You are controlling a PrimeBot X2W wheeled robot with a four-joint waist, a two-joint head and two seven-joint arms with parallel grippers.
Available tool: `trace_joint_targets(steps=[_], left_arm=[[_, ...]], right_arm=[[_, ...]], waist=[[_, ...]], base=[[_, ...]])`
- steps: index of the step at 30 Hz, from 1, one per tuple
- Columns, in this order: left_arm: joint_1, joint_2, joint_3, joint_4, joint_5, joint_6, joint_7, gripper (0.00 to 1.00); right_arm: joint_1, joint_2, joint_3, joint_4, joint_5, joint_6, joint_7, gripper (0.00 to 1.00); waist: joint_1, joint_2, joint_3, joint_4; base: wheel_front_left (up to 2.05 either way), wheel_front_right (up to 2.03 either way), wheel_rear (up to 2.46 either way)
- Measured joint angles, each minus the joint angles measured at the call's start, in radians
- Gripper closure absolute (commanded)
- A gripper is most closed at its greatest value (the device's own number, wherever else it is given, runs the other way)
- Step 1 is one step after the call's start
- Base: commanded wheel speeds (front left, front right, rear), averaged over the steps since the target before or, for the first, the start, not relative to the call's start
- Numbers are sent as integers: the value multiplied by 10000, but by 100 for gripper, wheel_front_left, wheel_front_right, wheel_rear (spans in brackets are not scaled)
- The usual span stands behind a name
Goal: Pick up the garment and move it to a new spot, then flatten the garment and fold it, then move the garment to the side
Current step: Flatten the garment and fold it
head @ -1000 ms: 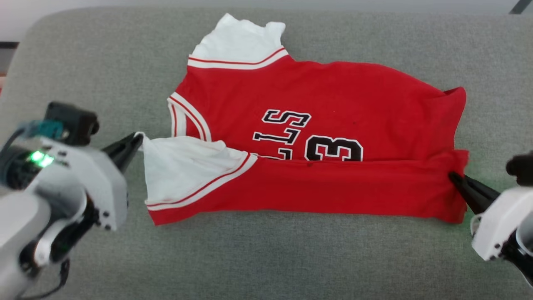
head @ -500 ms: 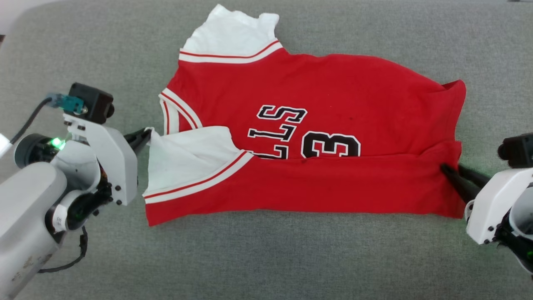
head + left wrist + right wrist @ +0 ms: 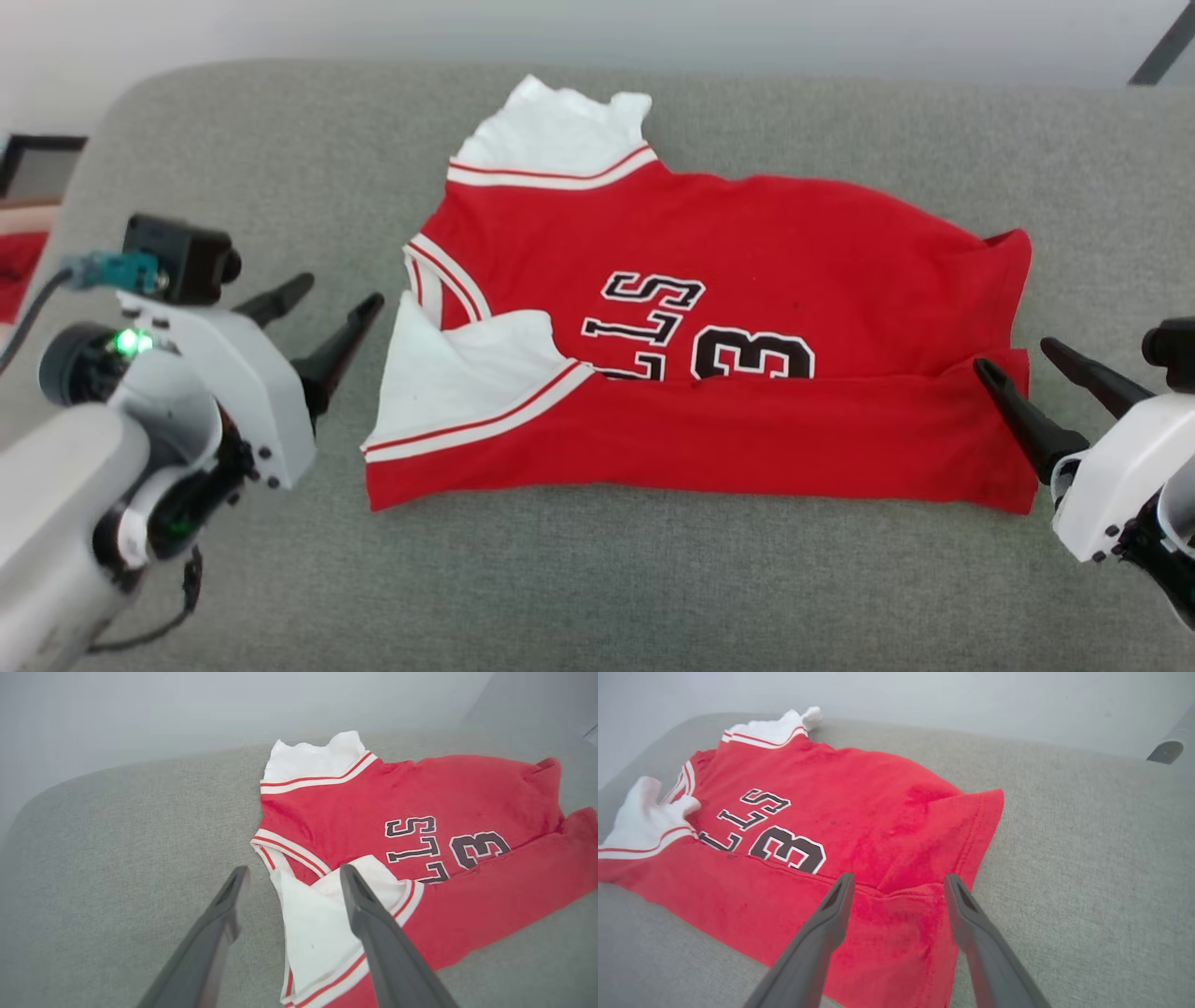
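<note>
The garment lies in the middle of the gray cloth surface. It is a red shirt with white sleeves. Its near long edge is folded up over itself, and the fold hides the bottom of the black letters and the number. One white sleeve sticks out at the far side. The other white sleeve lies on the fold at the shirt's left end.

The left gripper is just beside that left end, near the white sleeve. Its two dark fingers are spread wide and hold nothing. They point up and to the right in the head view, toward the shirt. The pale arm behind it comes in from the lower left corner, and a green light glows on its wrist.

The right gripper is at the shirt's right end, by the red hem. Its fingers are spread wide too, and they hold nothing. They point up and to the left. In the right wrist view, the end of the fold sits between the two fingers. They do not touch the cloth.
</note>
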Motion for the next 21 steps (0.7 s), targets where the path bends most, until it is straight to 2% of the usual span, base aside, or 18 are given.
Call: trace_joint_targets(steps=[14,21], left_arm=[[1562,865,153,-2205,-646,1467,-351,0],[1560,915,270,-2196,-1599,1883,734,0]], right_arm=[[1163,288,-222,-1375,-978,0,-2729,0],[1791,1005,-660,-1944,-1129,-2,-3139,0]], waist=[[0,0,-959,29],[0,0,-1041,-395]], base=[[0,0,0],[0,0,0]])
